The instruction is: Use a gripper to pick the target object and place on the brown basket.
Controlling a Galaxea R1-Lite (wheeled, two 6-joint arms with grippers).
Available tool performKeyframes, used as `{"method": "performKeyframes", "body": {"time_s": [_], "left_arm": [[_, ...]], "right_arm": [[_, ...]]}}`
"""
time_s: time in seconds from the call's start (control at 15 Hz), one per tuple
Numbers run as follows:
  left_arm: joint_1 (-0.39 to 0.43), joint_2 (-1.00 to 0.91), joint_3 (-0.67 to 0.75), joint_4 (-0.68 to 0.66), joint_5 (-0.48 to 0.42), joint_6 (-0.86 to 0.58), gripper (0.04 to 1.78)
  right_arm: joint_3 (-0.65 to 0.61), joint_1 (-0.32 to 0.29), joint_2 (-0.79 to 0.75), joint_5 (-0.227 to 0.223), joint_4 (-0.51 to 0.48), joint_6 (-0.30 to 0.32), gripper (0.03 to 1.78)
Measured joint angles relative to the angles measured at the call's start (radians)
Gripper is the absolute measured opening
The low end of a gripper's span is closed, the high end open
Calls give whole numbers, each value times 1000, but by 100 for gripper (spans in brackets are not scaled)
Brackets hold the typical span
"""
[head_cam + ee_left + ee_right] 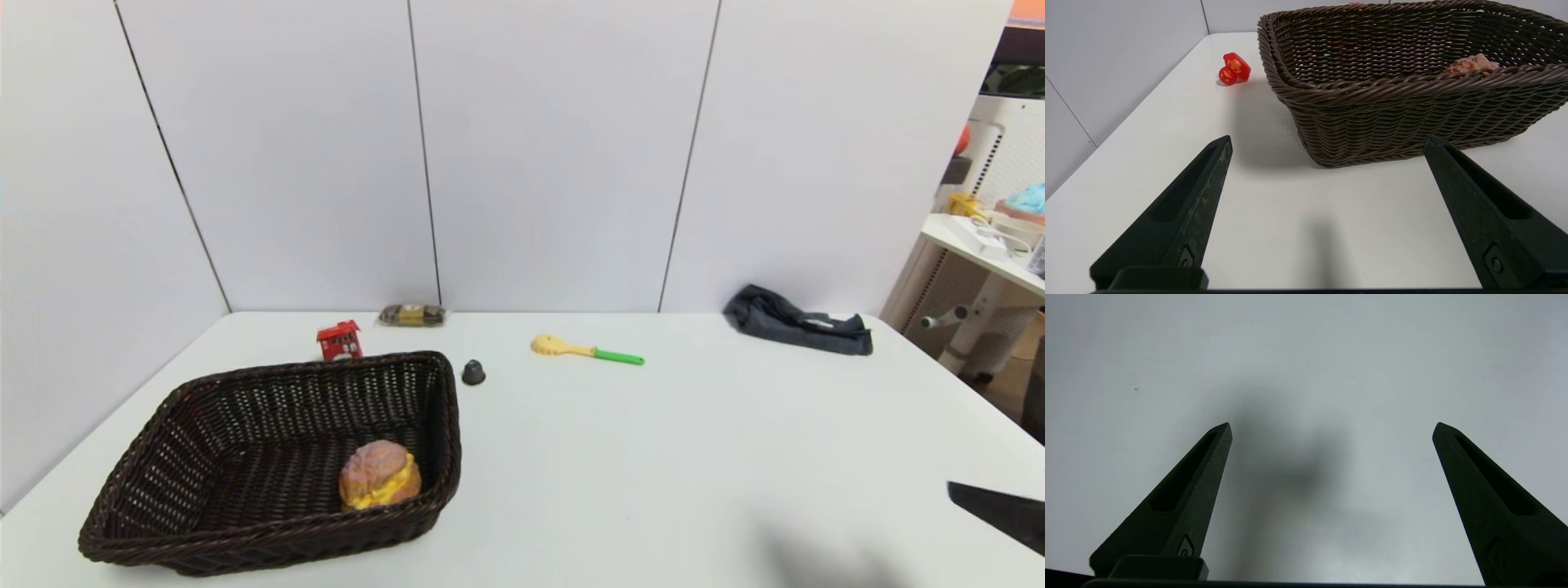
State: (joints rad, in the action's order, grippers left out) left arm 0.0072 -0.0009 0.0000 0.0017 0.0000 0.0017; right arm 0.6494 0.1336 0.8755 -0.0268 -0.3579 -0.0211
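Now the right gripper (1331, 428) hangs spread and empty over bare table (1331, 355), the left gripper (1327, 141) likewise spread before the brown basket (1412, 106), since the target object (380, 476) already sits inside.

The right gripper (1331, 428) hangs over the bare white table (1331, 343), its two black fingers (1200, 477) spread wide apart, a soft shadow beneath.

Dark brown woven basket (204, 408) holds a golden-brown bun (380, 475) with yellow filling.
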Motion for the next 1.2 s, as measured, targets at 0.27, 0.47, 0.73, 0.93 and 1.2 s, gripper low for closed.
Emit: {"method": "performKeyframes", "body": {"time_s": [0.27,0.47,0.73,0.93,1.2], "left_arm": [[0,0,0,0,0,0,169],[0,0,0,0,0,0,169],[0,0,0,0,0,-1,169],[0,0,0,0,0,0,169],[0,0,0,0,0,0,169]], "right_arm": [[-363,-90,-394,3,212,-35,169],[-593,-129,-604,14,411,-74,169],[-646,-137,-810,65,360,-102,169],[-648,-135,-859,73,355,-121,169],[-649,-135,-877,60,361,-66,169]]}}
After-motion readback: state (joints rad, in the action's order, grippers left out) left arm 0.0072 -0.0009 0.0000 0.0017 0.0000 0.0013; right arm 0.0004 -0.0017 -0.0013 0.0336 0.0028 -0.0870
